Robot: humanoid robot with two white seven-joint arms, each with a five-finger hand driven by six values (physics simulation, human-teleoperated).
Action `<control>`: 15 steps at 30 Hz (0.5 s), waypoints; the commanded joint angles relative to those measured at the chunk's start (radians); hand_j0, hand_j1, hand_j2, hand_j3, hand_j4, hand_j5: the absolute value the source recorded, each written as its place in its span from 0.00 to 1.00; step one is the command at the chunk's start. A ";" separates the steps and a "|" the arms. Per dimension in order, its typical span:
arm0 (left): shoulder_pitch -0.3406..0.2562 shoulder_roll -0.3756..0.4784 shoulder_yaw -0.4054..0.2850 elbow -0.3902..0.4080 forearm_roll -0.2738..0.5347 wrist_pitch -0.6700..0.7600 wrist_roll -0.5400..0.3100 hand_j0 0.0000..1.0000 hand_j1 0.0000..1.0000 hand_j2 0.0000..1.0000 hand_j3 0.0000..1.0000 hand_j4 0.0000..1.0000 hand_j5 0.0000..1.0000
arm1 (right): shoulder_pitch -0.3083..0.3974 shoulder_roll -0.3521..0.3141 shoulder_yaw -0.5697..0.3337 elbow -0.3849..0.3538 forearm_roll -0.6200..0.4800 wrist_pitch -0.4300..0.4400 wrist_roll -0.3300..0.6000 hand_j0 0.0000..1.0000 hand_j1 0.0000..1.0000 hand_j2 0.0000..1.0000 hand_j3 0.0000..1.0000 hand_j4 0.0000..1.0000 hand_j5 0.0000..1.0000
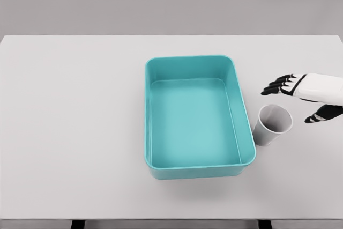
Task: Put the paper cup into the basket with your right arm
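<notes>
Pale grey covers the whole scene: a wide, flat table (75, 132) fills most of the view, with a plain grey wall (171, 1) behind its far edge. Near the table's centre sits a teal rectangular basket (199, 171) with rounded corners and nothing inside it. Just beside the basket's right wall, towards its near end, a paper cup (273, 124) stands on the table, mouth up and tilted slightly. Right of the cup, the right hand (305, 95) reaches in from the right edge, dark fingers (278, 85) spread wide, holding nothing, thumb just right of the cup's rim.
</notes>
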State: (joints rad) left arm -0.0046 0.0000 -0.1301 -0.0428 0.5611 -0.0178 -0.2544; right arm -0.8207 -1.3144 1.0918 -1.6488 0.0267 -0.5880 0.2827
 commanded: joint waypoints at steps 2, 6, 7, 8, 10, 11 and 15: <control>0.000 0.000 0.000 0.000 0.000 0.001 0.000 1.00 1.00 1.00 1.00 1.00 1.00 | -0.002 0.000 -0.001 0.000 -0.007 0.001 0.003 1.00 1.00 1.00 1.00 1.00 1.00; 0.000 0.000 0.000 0.000 0.000 0.001 0.000 1.00 1.00 1.00 1.00 1.00 1.00 | 0.032 0.011 0.000 0.000 -0.060 0.005 -0.002 1.00 1.00 1.00 1.00 1.00 1.00; 0.000 0.000 0.000 0.000 0.000 0.001 0.000 1.00 1.00 1.00 1.00 1.00 1.00 | 0.046 -0.003 0.000 0.000 -0.085 0.005 -0.010 1.00 1.00 1.00 1.00 1.00 1.00; 0.000 0.000 0.001 0.000 0.000 0.001 0.000 1.00 1.00 1.00 1.00 1.00 1.00 | 0.046 -0.011 0.002 0.004 -0.134 0.005 -0.014 1.00 1.00 1.00 1.00 1.00 1.00; 0.000 0.000 0.000 0.000 0.000 0.001 0.000 1.00 1.00 1.00 1.00 1.00 1.00 | 0.046 -0.037 0.002 0.004 -0.172 0.002 -0.019 1.00 1.00 1.00 1.00 1.00 1.00; 0.000 0.000 0.000 0.000 0.000 0.001 0.000 1.00 1.00 1.00 1.00 1.00 1.00 | 0.046 -0.051 0.002 -0.005 -0.198 -0.001 -0.017 1.00 1.00 1.00 1.00 1.00 1.00; 0.000 0.000 0.000 0.000 0.000 -0.001 0.000 1.00 1.00 1.00 1.00 1.00 1.00 | 0.052 -0.039 0.053 -0.025 -0.229 -0.007 -0.046 1.00 1.00 1.00 1.00 1.00 1.00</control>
State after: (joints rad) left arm -0.0046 0.0000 -0.1300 -0.0428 0.5611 -0.0175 -0.2544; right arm -0.7686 -1.3504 1.1300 -1.6663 -0.1732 -0.5948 0.2502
